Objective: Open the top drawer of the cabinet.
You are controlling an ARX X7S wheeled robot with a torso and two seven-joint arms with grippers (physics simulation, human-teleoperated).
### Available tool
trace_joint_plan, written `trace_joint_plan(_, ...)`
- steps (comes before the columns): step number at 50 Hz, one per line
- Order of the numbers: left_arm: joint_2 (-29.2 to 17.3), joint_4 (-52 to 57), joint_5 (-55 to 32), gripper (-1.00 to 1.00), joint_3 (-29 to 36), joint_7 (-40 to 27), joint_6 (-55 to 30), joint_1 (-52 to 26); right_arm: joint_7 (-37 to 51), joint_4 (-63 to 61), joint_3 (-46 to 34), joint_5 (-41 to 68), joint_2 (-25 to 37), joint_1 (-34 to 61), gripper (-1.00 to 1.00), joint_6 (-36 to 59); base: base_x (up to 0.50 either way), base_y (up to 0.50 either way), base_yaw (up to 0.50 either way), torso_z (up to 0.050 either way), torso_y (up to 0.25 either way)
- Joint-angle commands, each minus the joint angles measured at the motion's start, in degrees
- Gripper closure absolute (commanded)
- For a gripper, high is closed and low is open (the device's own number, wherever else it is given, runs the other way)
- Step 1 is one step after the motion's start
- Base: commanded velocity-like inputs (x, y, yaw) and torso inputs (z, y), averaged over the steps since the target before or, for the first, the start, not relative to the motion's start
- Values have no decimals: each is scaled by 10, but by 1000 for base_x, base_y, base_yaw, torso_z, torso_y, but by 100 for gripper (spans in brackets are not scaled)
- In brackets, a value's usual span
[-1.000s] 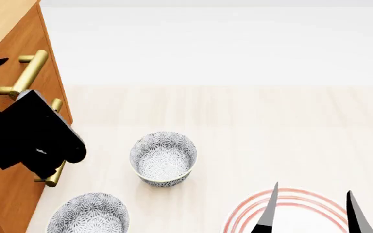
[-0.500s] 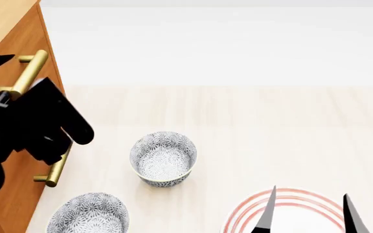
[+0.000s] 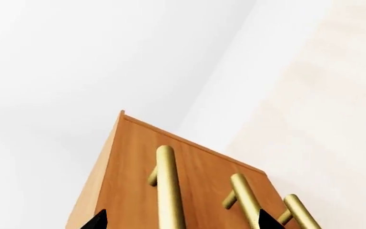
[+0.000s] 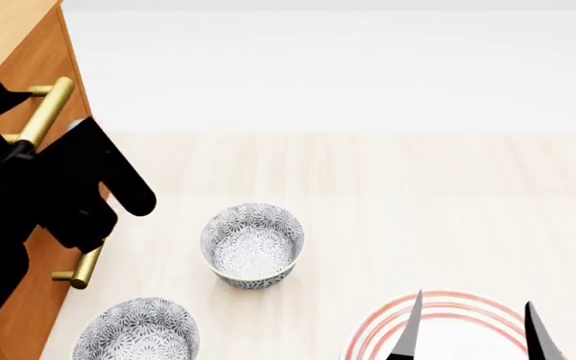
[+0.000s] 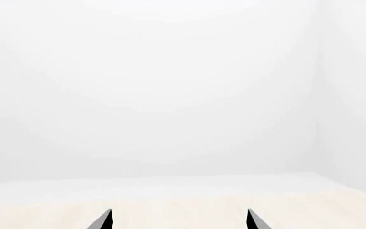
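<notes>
Left gripper sits right up against the front of the cabinet in the head view, its black fingers spread either side of the brass handle of the top drawer, jaws wide and gripping nothing. That drawer is at the far left of the scene, shut flush with the cabinet face. Below the arm, the lower drawer handle pokes out. On the pale wooden table stand a patterned bowl near the middle and a second patterned bowl at the near edge, both beside the cabinet. Right gripper hovers over a red-ringed plate at the lower right, its two dark fingertips apart and holding nothing.

Over to the left wrist view: the two fingertips frame the top handle, which runs between them without being clasped. Two more brass bars show just beside it on the orange-brown front.

Right wrist view: only the two black fingertips show, spread apart, over a strip of tabletop and white wall.
</notes>
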Motion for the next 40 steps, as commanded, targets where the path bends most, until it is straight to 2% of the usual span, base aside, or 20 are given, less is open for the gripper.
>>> trace_joint_plan(1,13,-41,4,-100,6,2,12,-4,1,3,-3,1,2,0,-100,-1,0,0,0,0,0)
trace_joint_plan(5,16,-56,10,-100,11,1,14,-9,1,5,-4,1,3,0,-100,-3,0,0,0,0,0)
trace_joint_plan(12,13,-86,38,-100,65,10,12,-24,1,5,-7,2,4,0,-100,-2,0,0,0,0,0)
trace_joint_plan(40,58,-217,39,-100,50,5,38,-42,3,13,-13,5,8,1,-100,-7,0,0,0,0,0)
